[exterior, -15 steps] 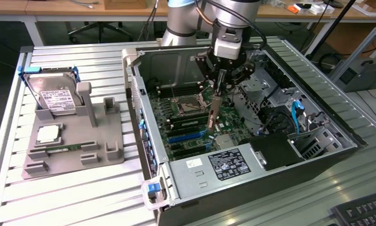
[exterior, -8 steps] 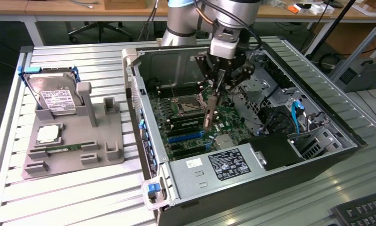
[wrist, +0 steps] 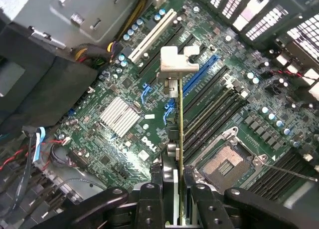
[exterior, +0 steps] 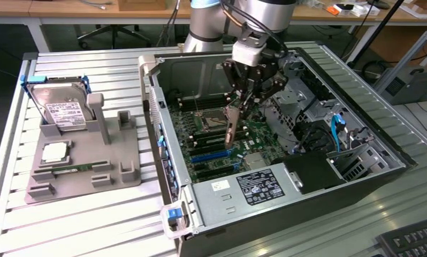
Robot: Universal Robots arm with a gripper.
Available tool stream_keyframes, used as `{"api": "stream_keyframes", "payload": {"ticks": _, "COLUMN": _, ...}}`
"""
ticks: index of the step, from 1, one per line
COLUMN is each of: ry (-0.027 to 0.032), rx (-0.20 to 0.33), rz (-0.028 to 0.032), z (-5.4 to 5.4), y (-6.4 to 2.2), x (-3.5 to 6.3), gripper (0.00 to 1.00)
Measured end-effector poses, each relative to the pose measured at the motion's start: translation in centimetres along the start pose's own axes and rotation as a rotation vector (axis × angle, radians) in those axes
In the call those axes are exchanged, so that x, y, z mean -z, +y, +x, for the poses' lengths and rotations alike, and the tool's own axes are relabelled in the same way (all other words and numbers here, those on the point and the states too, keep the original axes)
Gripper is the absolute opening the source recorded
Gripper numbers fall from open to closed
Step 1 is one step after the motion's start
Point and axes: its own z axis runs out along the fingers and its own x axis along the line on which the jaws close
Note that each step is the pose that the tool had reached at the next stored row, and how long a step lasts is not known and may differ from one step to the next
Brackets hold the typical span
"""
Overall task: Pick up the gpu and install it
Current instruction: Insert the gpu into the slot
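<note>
Right now the gripper [exterior: 236, 101] is clamped on the gpu [exterior: 231, 126], which hangs edge-down just below it over the motherboard [wrist: 119, 119] slots inside the open case [exterior: 306, 176], and any misalignment with the slot could jam or bend it.

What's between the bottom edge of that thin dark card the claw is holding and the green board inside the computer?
Only air. In the exterior view the gripper holds the gpu edge-down over the motherboard, above the long slots, not seated.
</note>
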Motion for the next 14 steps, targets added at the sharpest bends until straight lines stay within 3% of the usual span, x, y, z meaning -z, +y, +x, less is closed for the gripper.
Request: {"api": "stream_keyframes", "payload": {"ticks": 14, "ry": -0.0136, "rx": -0.265, "rz": -0.0153, "z": -0.03, "y": 0.0, "x": -0.3, "gripper": 0.27}}
